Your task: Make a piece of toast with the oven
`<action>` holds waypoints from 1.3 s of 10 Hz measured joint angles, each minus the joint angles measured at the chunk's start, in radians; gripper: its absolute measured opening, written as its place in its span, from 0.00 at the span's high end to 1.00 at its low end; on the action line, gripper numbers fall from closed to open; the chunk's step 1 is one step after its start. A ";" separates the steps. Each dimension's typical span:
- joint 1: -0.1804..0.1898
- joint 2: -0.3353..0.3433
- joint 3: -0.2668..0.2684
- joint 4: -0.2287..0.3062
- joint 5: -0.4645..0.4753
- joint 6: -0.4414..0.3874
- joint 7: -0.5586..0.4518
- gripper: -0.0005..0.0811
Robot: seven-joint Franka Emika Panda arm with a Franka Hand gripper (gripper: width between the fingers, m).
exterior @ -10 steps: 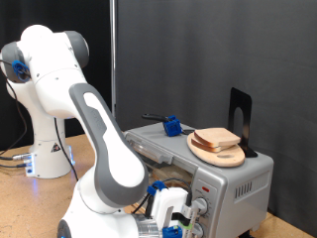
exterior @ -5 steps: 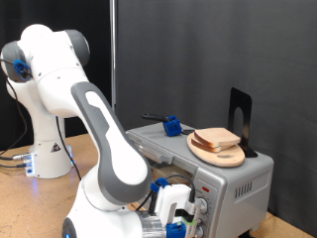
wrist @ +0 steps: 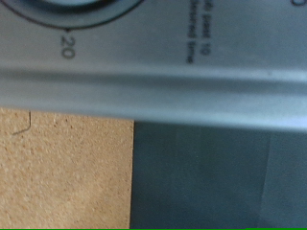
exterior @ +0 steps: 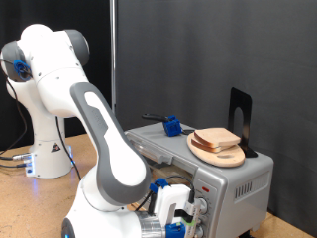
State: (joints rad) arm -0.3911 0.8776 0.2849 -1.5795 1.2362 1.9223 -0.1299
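The silver oven (exterior: 236,184) stands at the exterior view's lower right. On its top lies a round wooden board (exterior: 226,155) bearing two stacked slices of toast (exterior: 217,138), pale with a tan crust. My gripper (exterior: 192,211) is low down, right against the oven's front control panel by the knobs. The wrist view is filled in its upper half by that silver panel (wrist: 201,67), very close, with the edge of a dial (wrist: 77,8) and the mark "20". The fingers do not show in it.
A blue object (exterior: 170,126) and a black upright stand (exterior: 241,117) sit on the oven's top. The wooden table (wrist: 62,172) shows below the panel. The arm's white base (exterior: 45,149) stands at the exterior view's left, before a black curtain.
The hand has edged slightly, at the same height, by the oven's front panel over the last second. The toast and the board have not moved.
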 joint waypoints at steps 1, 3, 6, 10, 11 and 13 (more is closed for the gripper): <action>-0.004 -0.007 0.003 -0.020 0.035 0.009 -0.074 0.71; -0.022 -0.011 0.016 -0.057 0.115 0.013 -0.272 0.71; -0.039 -0.011 0.028 -0.088 0.186 0.007 -0.437 0.71; -0.047 0.002 0.029 -0.090 0.216 -0.026 -0.560 0.71; -0.051 0.012 0.029 -0.082 0.218 -0.044 -0.587 0.71; -0.057 0.033 0.030 -0.068 0.228 -0.083 -0.647 0.71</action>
State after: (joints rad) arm -0.4484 0.9103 0.3152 -1.6479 1.4644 1.8398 -0.7768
